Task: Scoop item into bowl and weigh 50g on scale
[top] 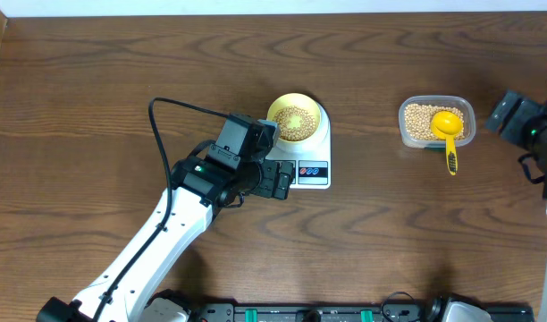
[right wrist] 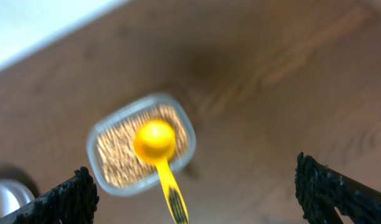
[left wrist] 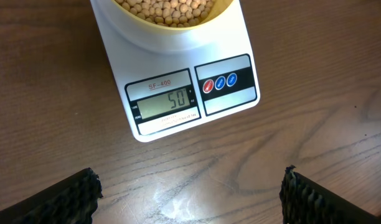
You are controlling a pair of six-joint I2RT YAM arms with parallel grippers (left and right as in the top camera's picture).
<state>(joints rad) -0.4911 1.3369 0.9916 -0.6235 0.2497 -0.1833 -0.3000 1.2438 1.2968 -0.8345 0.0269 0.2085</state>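
The pale yellow bowl (top: 297, 119) holds tan beans (top: 296, 121) and stands on the white scale (top: 314, 170). In the left wrist view the scale (left wrist: 178, 93) shows 50 on its display, with the bowl (left wrist: 178, 27) and its beans (left wrist: 165, 7) at the top edge. My left gripper (top: 282, 179) hovers open at the scale's front left edge, and only bare wood lies between its fingers (left wrist: 72, 199). Off to the right, my right gripper (top: 515, 121) is open and holds nothing. Its blurred wrist view looks down on more beans (right wrist: 116, 158).
A clear plastic tub (top: 403, 121) of beans sits at the right. A bright yellow scoop (top: 447, 125) rests in it, handle over the near rim. The right wrist view shows the tub (right wrist: 94, 155) and scoop (right wrist: 154, 140). The table's far edge runs along the top.
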